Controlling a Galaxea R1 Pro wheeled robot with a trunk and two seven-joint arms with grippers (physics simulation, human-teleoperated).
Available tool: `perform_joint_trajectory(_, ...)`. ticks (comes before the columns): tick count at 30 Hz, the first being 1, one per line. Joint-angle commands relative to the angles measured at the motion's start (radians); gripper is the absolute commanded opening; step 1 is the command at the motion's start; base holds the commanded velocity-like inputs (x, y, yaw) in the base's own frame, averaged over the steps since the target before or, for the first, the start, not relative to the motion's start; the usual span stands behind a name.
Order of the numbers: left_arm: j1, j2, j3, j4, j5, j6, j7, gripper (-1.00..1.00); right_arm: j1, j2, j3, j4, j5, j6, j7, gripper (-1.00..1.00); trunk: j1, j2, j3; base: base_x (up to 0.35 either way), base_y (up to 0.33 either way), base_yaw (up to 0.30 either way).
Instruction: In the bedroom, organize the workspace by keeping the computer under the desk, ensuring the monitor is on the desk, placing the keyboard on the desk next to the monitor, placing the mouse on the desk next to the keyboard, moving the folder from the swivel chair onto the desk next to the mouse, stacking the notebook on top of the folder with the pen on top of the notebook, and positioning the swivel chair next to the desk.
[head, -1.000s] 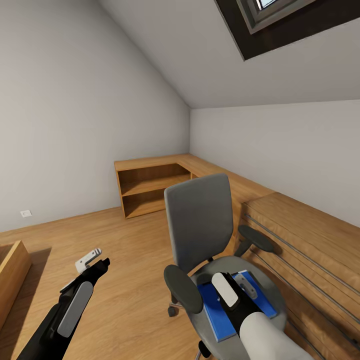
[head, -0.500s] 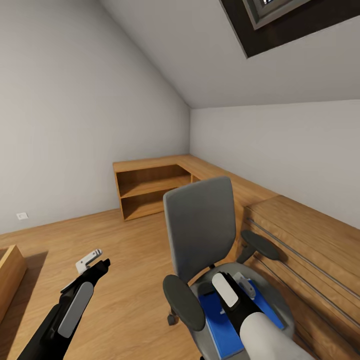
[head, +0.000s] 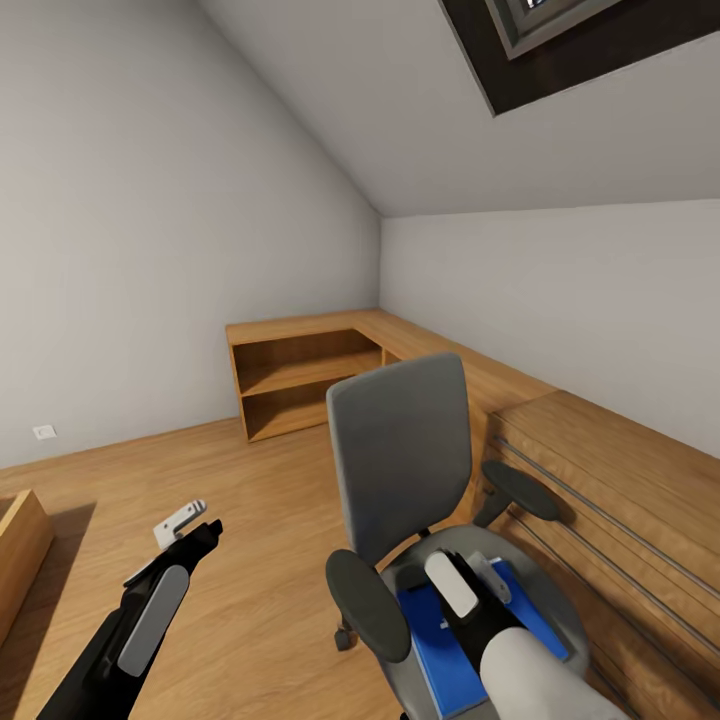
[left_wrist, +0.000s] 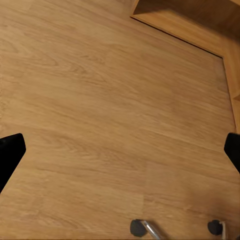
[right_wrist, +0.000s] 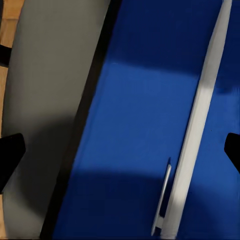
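Right pincer (head: 478, 592) hovers spread wide over the blue folder (head: 450, 645) on the swivel chair (head: 400, 450) seat, a white pen (right_wrist: 197, 120) lying across it. Closing here risks nudging the pen off or rolling the chair. Left pincer (head: 190, 522), also spread, hangs idle above the floor (left_wrist: 100, 100).

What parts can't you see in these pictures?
- Blue folder: in the head view the right arm hides its middle and the picture's bottom edge cuts off its near end.
- Right gripper: in the right wrist view its fingertips are clipped by the side edges.
- Swivel chair: its base is mostly hidden under the seat.
- White pen on the folder: its far end runs off the right wrist view's edge.
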Motion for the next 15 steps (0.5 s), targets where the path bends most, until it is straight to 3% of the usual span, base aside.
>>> perform_joint_trajectory(1, -0.001, 0.001, -0.001, -0.001, 0.007, 0.003, 0.006, 1.0, -0.001, -0.002, 0.007, 0.006, -0.029, -0.004, -0.006, 1.0, 0.0, -0.001, -0.001, 0.0, 0.0, 0.0)
perform_joint_trajectory(5, -0.001, 0.001, -0.001, 0.0, 0.007, 0.003, 0.006, 1.0, -0.001, -0.003, 0.008, 0.021, -0.071, -0.004, -0.005, 1.0, 0.0, -0.001, -0.001, 0.0, 0.0, 0.0)
perform_joint_trajectory(15, -0.001, 0.0, -0.001, 0.0, 0.007, 0.001, 0.007, 1.0, -0.001, -0.02, 0.007, 0.023, -0.078, -0.004, -0.006, 1.0, 0.0, -0.001, -0.001, 0.0, 0.0, 0.0)
